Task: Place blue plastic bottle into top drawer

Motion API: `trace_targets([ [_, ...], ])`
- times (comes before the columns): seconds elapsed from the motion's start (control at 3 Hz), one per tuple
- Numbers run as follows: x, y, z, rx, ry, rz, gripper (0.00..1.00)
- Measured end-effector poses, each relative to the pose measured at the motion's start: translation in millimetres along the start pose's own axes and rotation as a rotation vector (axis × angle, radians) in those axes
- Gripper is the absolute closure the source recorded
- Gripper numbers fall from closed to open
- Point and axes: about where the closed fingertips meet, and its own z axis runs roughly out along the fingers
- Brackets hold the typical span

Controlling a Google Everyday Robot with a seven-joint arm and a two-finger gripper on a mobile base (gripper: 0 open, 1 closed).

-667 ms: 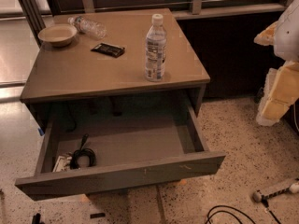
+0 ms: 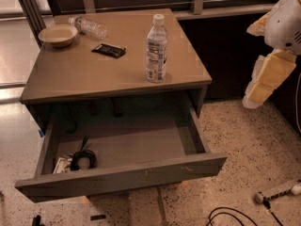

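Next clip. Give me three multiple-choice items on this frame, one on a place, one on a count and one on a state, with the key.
1. Where is the tall clear plastic bottle with the blue-and-white label?
A. Inside the drawer
B. On the tabletop, near its front right
C. On the floor

2. How many bottles are on the brown table?
A. One
B. Two
C. Three

3. The wide grey-brown top drawer is:
A. Pulled open
B. Shut
C. Taken out of the table

Key:
1 B: it stands upright on the tabletop, apart from the robot's claw, which hangs off the table's right side.
2 B: the labelled one, plus a small clear bottle lying beside the beige bowl.
3 A: its inside shows, with a black cable in the front left corner.
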Motion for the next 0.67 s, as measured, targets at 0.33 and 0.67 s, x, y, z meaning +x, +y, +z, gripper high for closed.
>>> trace_targets([
  [0.33, -24, -46, 19, 0.035, -0.103, 0.006, 0.0],
  [0.67, -55, -89, 33, 0.064, -0.208, 0.009, 0.0],
])
